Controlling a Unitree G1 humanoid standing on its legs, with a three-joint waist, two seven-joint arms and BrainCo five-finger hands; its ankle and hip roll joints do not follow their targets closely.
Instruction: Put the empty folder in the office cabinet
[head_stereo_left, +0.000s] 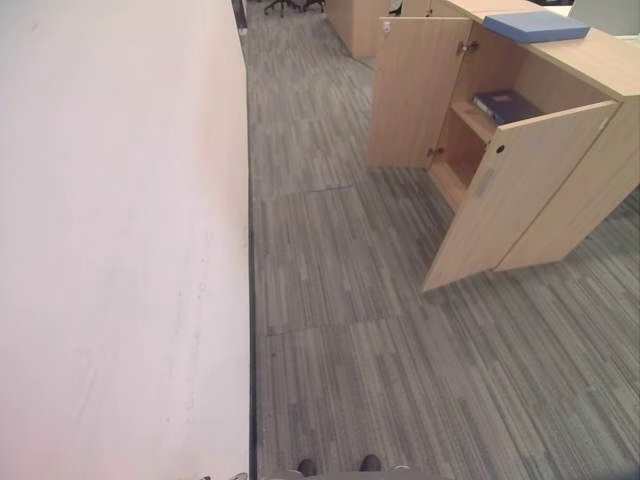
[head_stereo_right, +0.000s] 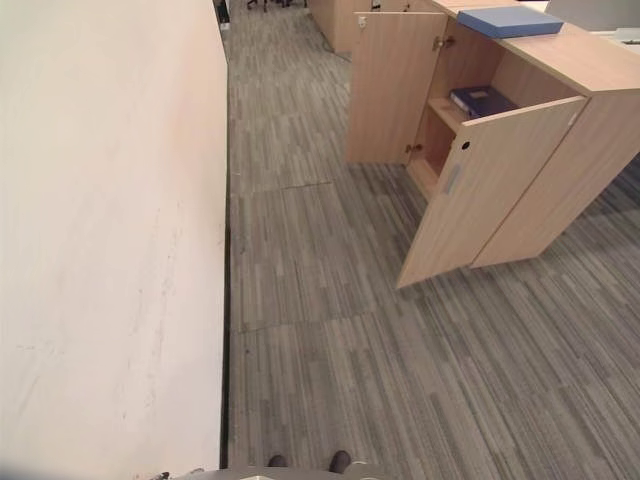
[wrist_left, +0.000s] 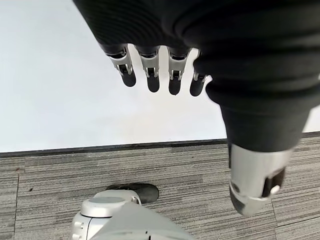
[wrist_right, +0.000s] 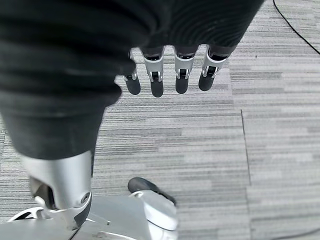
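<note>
A light-wood office cabinet (head_stereo_left: 590, 190) stands at the upper right with both doors swung open. A light blue folder (head_stereo_left: 536, 26) lies flat on its top. A dark blue folder (head_stereo_left: 505, 105) rests on the upper shelf inside. My left hand (wrist_left: 160, 75) hangs down by the white wall, fingers straight and relaxed, holding nothing. My right hand (wrist_right: 170, 75) hangs over the grey carpet, fingers also relaxed and empty. Both hands are far from the cabinet.
A long white wall (head_stereo_left: 120, 250) runs along the left. Grey striped carpet (head_stereo_left: 350, 330) lies open between me and the cabinet. The near cabinet door (head_stereo_left: 520, 195) juts out into the floor. More wooden furniture (head_stereo_left: 355, 20) and chair bases stand further back.
</note>
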